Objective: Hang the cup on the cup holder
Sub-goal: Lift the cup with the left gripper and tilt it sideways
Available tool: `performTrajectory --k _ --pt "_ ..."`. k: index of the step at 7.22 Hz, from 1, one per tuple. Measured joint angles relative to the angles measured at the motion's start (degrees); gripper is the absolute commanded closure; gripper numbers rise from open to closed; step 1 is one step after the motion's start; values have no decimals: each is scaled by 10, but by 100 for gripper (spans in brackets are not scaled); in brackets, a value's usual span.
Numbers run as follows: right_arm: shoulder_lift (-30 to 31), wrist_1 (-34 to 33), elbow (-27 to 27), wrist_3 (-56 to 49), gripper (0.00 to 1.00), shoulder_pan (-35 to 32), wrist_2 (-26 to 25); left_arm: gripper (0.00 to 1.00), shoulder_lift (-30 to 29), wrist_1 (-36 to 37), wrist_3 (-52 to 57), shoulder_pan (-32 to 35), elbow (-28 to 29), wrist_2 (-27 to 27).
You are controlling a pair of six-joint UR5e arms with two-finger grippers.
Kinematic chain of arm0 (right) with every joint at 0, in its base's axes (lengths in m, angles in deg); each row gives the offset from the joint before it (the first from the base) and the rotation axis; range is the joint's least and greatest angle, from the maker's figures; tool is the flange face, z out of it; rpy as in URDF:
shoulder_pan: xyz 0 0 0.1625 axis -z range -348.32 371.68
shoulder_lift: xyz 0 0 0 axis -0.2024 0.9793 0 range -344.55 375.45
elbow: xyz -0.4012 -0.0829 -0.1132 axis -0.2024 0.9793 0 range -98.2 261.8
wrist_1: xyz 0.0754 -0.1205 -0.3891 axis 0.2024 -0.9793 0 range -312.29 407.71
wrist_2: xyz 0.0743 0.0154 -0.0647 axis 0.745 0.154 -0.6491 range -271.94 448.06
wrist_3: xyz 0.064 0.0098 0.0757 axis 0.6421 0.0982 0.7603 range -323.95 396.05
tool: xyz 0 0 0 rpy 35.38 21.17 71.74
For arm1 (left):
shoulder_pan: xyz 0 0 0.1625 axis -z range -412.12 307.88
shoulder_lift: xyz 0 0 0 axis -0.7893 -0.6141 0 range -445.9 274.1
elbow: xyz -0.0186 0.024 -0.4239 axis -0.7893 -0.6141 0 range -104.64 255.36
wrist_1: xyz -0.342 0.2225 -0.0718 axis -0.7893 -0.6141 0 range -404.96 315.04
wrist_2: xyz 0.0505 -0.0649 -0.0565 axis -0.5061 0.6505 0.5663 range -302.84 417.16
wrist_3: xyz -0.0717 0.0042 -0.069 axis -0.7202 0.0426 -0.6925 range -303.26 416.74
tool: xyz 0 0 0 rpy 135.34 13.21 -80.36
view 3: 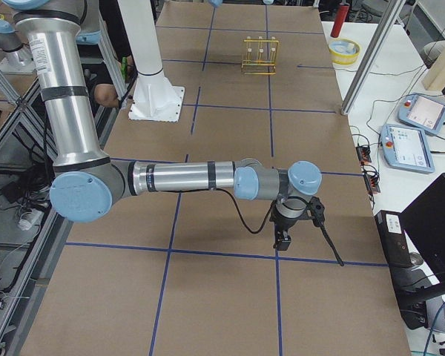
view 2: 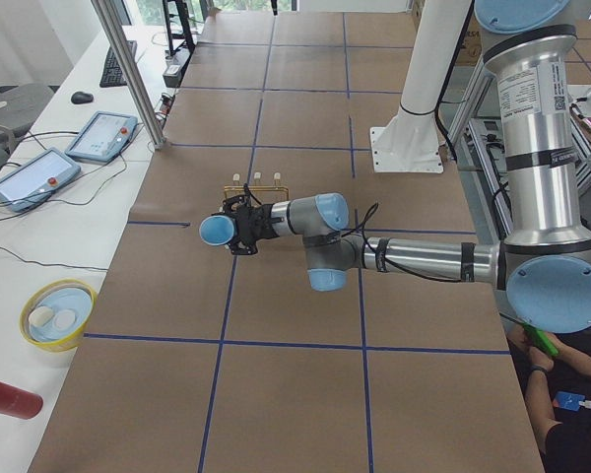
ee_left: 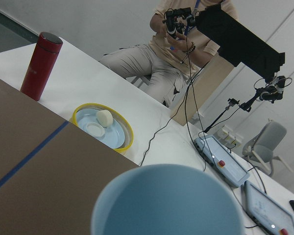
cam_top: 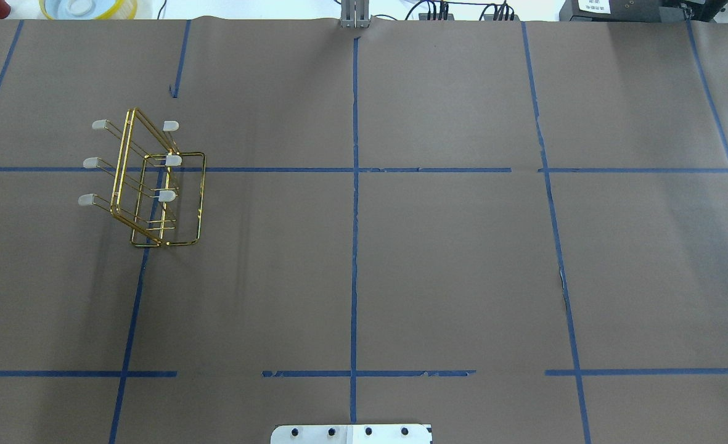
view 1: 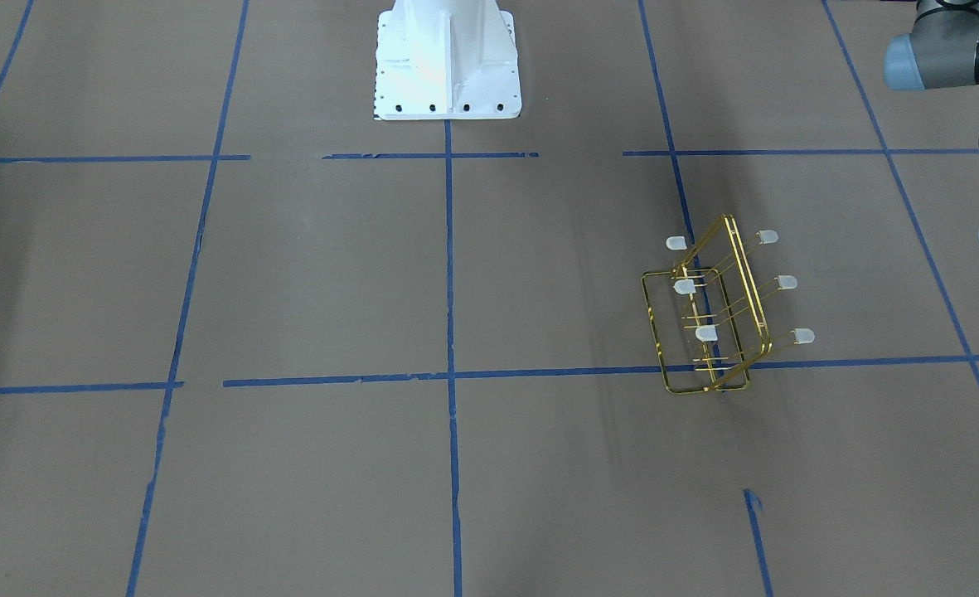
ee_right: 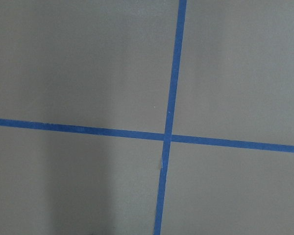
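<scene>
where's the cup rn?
In the exterior left view, the cup is at the tip of the left arm, just to the robot's left of the cup holder. It is out of frame overhead.

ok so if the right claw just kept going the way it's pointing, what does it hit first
The right claw points straight down, so it would first meet the brown-papered table, probably close to the blue tape crossing seen in its wrist view. Nothing shows in between.
</scene>
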Motion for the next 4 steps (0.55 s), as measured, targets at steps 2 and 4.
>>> performTrajectory --k 2,4 --pt "0 0 0 0 0 0 0 100 11 -61 -130 -11 -13 3" --pt "0 0 0 0 0 0 0 100 15 -110 -234 -32 -18 -3"
